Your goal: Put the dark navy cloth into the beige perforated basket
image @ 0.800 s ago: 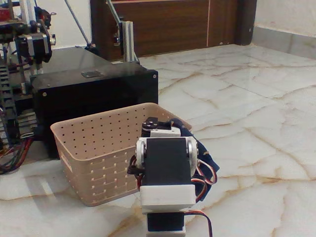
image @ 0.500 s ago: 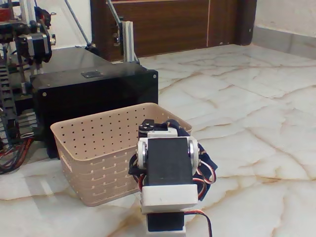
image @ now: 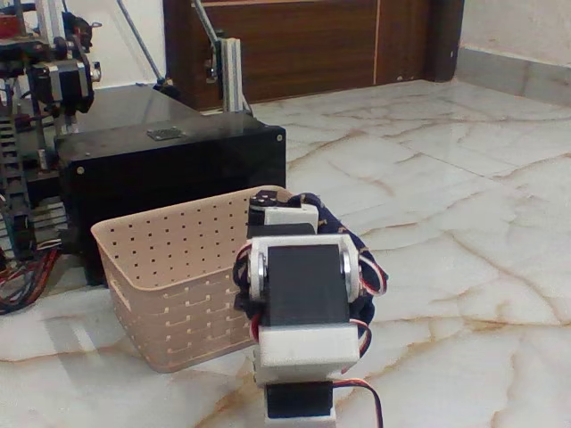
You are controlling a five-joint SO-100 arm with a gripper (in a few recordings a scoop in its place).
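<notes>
The beige perforated basket [image: 169, 267] stands on the marble floor at the lower left of the fixed view. My arm's black and white body [image: 303, 303] rises in front of the basket's right end and hides the fingers. The gripper's upper part [image: 281, 210] shows just above the basket's right rim. The dark navy cloth [image: 350, 242] bunches around the gripper, hangs down its right side and is lifted off the floor with it. The gripper is shut on the cloth.
A big black rigid box [image: 169, 160] sits directly behind the basket. A metal frame with motors and wires [image: 45, 89] stands at the far left. Dark wooden panelling [image: 303, 45] closes the back. Open marble floor [image: 464, 205] stretches to the right.
The gripper has risen with the cloth. The cloth, which hung low beside the basket's right corner, now sits higher, at rim level.
</notes>
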